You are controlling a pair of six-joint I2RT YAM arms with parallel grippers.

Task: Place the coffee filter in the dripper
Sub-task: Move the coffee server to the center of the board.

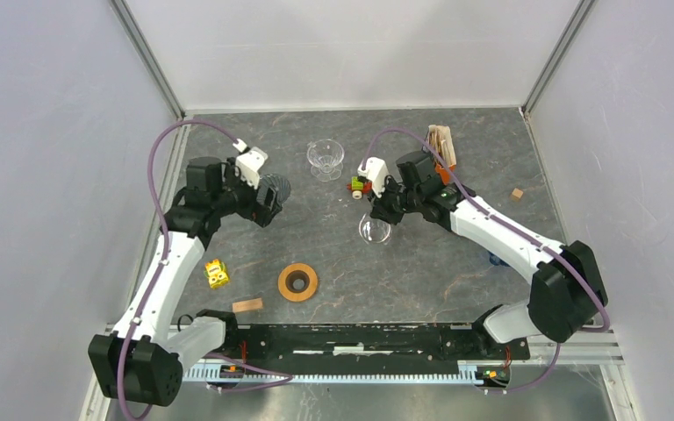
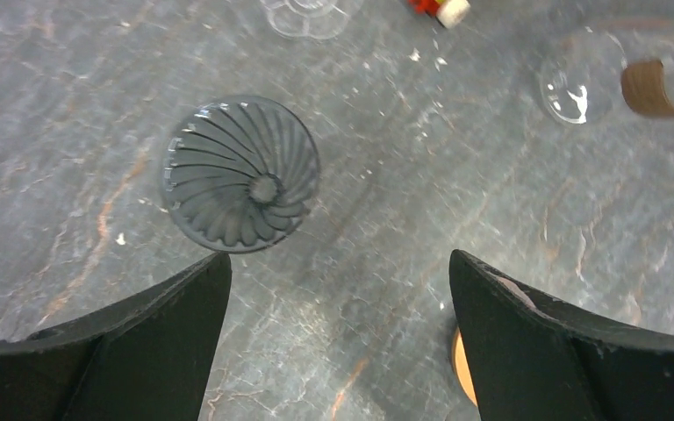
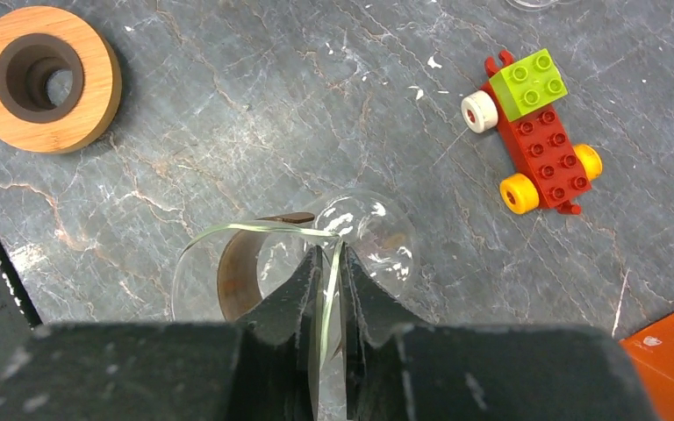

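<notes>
A dark grey ribbed dripper (image 2: 241, 174) stands on the table just ahead of my left gripper (image 2: 338, 257), which is open and empty; in the top view the dripper (image 1: 277, 186) shows beside that gripper (image 1: 266, 203). A stack of brown coffee filters (image 1: 441, 143) stands at the back right. My right gripper (image 3: 331, 254) is shut on the rim of a clear glass vessel (image 3: 369, 232) with a brown band inside, mid-table in the top view (image 1: 375, 231), under the gripper (image 1: 379, 210).
A second clear glass dripper (image 1: 326, 159) stands at the back centre. A red toy brick car (image 3: 535, 132) lies beside the right gripper. A wooden ring (image 1: 298, 281), a yellow block (image 1: 217, 274) and a wood block (image 1: 247, 305) lie at the front left. A small cube (image 1: 517, 194) lies at the right.
</notes>
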